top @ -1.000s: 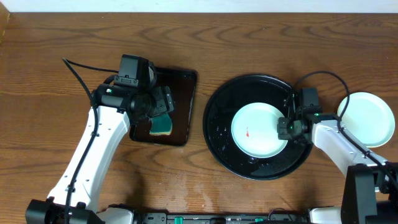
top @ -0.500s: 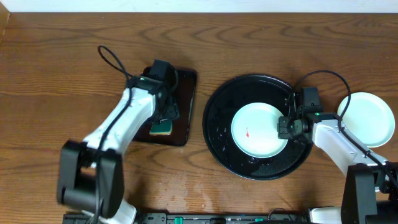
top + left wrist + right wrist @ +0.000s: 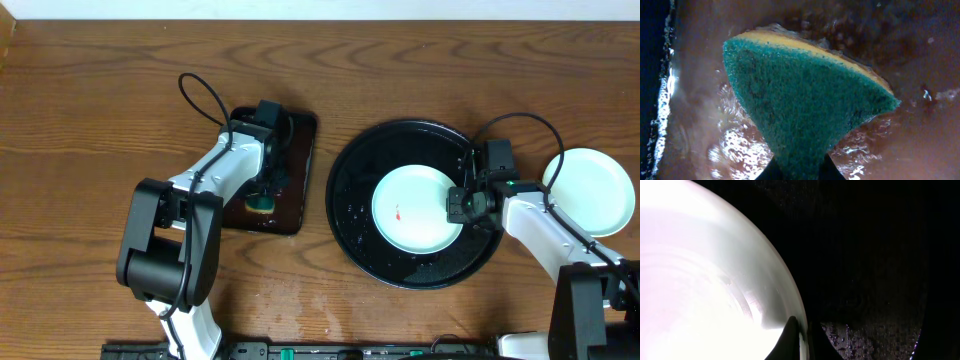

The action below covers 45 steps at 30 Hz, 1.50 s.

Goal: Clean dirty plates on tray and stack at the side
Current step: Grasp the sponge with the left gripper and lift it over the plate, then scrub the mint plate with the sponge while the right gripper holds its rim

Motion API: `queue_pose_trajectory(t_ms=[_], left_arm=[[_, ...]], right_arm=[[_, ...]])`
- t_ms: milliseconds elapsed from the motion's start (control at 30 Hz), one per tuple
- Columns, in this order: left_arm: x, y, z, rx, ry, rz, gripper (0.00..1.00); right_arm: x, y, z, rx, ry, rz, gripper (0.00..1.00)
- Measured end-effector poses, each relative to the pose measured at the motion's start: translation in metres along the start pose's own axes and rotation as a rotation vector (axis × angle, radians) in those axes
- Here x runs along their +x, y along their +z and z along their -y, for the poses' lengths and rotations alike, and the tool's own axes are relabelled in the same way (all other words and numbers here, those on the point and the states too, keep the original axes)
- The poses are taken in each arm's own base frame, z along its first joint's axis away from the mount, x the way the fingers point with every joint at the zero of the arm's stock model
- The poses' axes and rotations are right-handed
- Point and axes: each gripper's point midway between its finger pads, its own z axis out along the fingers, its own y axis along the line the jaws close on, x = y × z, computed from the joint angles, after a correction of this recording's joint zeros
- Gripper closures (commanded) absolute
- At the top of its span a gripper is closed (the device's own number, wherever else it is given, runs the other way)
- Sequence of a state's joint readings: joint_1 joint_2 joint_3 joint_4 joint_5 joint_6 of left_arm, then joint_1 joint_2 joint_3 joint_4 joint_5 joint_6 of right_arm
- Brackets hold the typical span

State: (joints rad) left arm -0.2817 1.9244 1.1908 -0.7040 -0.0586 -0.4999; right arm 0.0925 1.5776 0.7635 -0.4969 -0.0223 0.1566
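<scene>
A pale mint plate [image 3: 415, 208] with a small red smear lies in the round black tray [image 3: 345, 165]. My right gripper [image 3: 462, 206] is shut on that plate's right rim. The right wrist view shows the fingers pinching the thin edge of the plate [image 3: 705, 280] above the wet tray [image 3: 875, 255]. A second white plate [image 3: 592, 190] sits on the table right of the tray. My left gripper [image 3: 800, 172] is shut on a green and yellow sponge [image 3: 800, 95], which rests in the rectangular tray.
The small rectangular black tray [image 3: 298, 185] lies left of the round one, and its floor [image 3: 920, 45] is wet. The left arm's cable [image 3: 200, 95] loops above the table behind it. Bare wood lies along the far edge.
My left arm swung down over the rectangular tray, and its gripper closed on the sponge. The right gripper and the plate have not moved.
</scene>
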Motion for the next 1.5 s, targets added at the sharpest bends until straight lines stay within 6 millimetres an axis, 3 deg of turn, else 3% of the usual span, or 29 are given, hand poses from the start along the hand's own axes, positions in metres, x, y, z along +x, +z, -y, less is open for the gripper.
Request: queue_pose_trajectory(t_ms=[267,433,567,800,900,1000,1200,1333,1500], left_arm=[[0.016,-0.012,0.003,0.046,0.024,-0.071,0.92],[0.01,-0.037,0.012,0.124,0.035,-0.021,0.92],[0.004,-0.039,0.018,0.15,0.034,0.007,0.93],[0.017,-0.05,0.016,0.138,0.086,-0.063,0.93],[0.009,-0.071,0.044,0.23,0.127,-0.019,0.92],[0.012,-0.095,0.088,0.371,0.202,0.036,0.93],[0.052,-0.121,0.177,0.568,0.35,0.081,0.93],[0.092,-0.12,0.228,0.649,0.436,0.068,0.92],[0.134,-0.093,0.265,0.665,0.497,0.018,0.92]], right_arm=[[0.0,0.0,0.0,0.0,0.0,0.0,0.99],[0.0,0.0,0.0,0.0,0.0,0.0,0.99],[0.0,0.0,0.0,0.0,0.0,0.0,0.99],[0.0,0.0,0.0,-0.001,0.0,0.0,0.99],[0.0,0.0,-0.001,-0.005,0.0,0.0,0.99],[-0.001,0.0,-0.001,-0.013,0.003,0.002,0.99],[-0.001,0.001,-0.005,-0.033,0.003,0.003,0.99],[-0.001,0.001,-0.006,-0.042,0.003,0.002,0.99],[-0.001,0.001,-0.008,-0.054,0.003,0.0,0.99]])
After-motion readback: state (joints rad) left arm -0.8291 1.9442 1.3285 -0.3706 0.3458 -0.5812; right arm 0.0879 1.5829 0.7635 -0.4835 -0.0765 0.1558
